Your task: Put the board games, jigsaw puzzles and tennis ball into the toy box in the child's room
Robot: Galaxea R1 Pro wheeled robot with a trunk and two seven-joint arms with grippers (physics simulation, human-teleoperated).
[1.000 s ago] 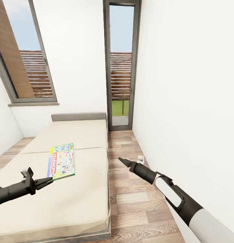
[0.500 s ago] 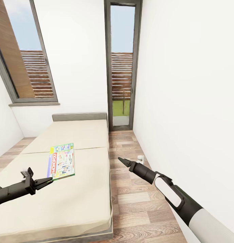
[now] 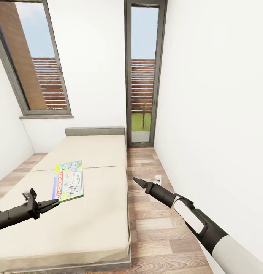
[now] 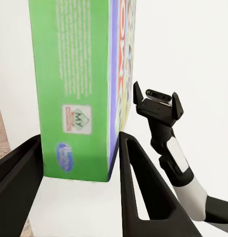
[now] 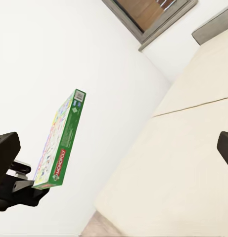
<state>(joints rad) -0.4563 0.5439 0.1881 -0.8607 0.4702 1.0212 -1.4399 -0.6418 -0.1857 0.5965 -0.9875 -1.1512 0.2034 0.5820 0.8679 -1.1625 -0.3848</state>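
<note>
A flat white-green board game (image 3: 68,180) with a red MONOPOLY banner hangs just above the beige bed (image 3: 91,150). My left gripper (image 3: 53,204) is shut on its near corner. In the left wrist view the box's green edge (image 4: 74,89) sits clamped between the two black fingers (image 4: 138,187). The right wrist view shows the box (image 5: 62,143) held on edge, clear of the mattress (image 5: 183,148). My right gripper (image 3: 136,180) hovers open and empty over the wood floor beside the bed, and also appears as the right gripper (image 4: 157,101) past the box.
A tall glass door (image 3: 143,76) stands at the far end of the floor strip, and a window (image 3: 36,64) is above the bed's head. A white wall (image 3: 215,114) runs close along my right arm. A small white object (image 3: 158,177) lies on the floor by that wall.
The whole picture has shifted and the bed shows a little to the right, so the camera moved. Both arms and the held box keep their pose.
</note>
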